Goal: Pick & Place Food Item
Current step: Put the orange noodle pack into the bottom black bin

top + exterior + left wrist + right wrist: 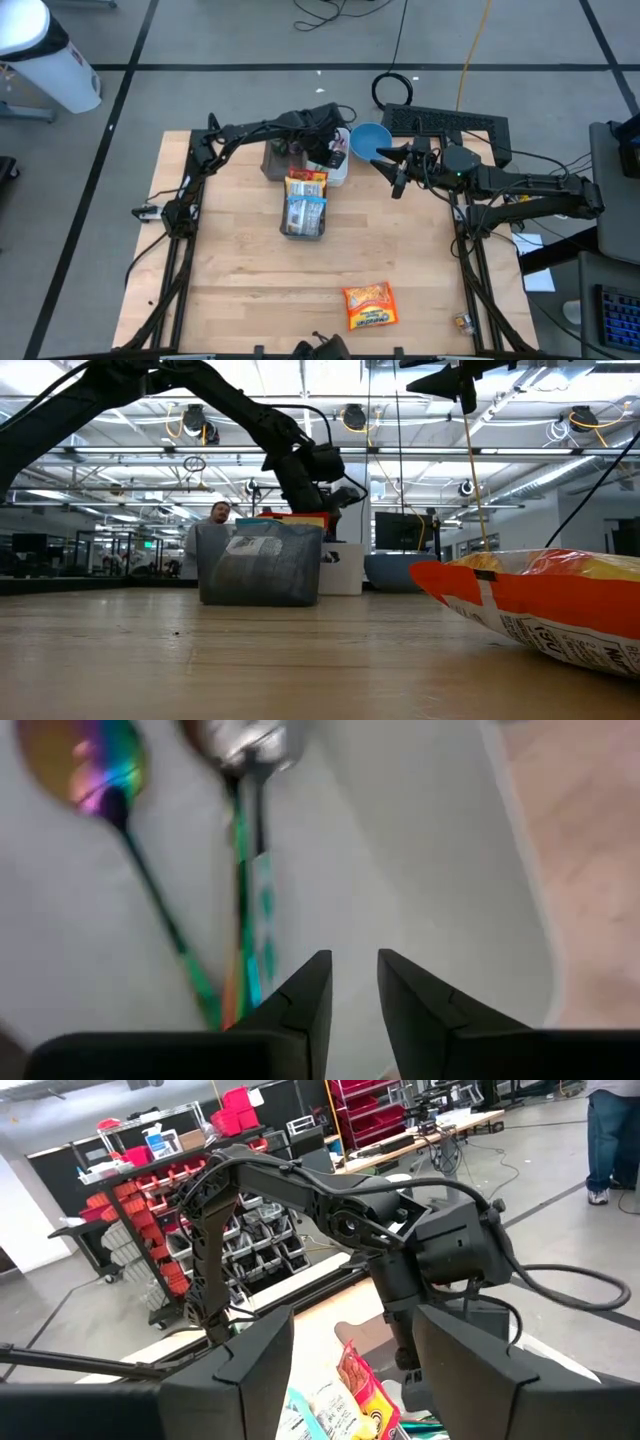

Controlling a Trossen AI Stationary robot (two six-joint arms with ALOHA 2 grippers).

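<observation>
With the left hand point(352, 982) parted only a sliver and gripping nothing over the white tub point(340, 168) of spoons point(240, 850) in upper centre, cutlery may be snagged, apparently, while the orange snack bag point(369, 305) is left at lower centre of the desk point(240, 270).

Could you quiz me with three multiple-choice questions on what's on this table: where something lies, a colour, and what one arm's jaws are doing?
1. Where does the orange snack bag lie?
A. near the table's front edge
B. inside the blue bowl
C. in the grey bin

2. What colour is the bowl?
A. red
B. blue
C. yellow

3. How is the left gripper?
A. clamped on a bag
B. slightly parted, holding nothing
C. out of sight

Answers: 1 A, it lies alone on bare wood; 2 B, plainly blue from above; 3 B, a gap shows over the white container.
</observation>
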